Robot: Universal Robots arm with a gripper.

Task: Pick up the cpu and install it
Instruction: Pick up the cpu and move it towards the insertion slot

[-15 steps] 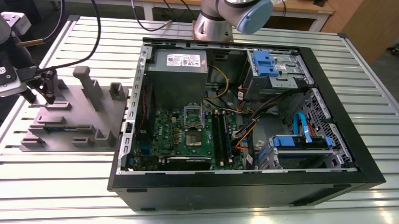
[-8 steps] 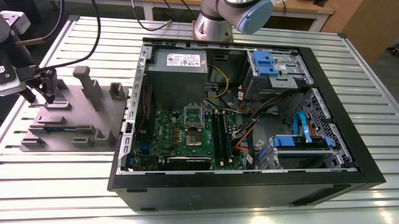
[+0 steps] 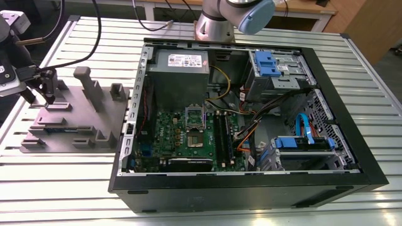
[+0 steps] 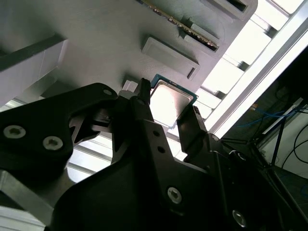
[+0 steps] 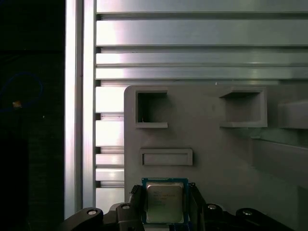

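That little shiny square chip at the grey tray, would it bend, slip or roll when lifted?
The cpu looks like a thin, flat plate with a metal top, so it is probably stiff and light. That top glares brightly in the second wrist view, so it may be slippery. Flat and square, it is unlikely to roll.

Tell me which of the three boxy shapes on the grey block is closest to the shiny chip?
The long, narrow rectangle: it sits right next to the cpu. The two square pockets on the grey block lie farther away.
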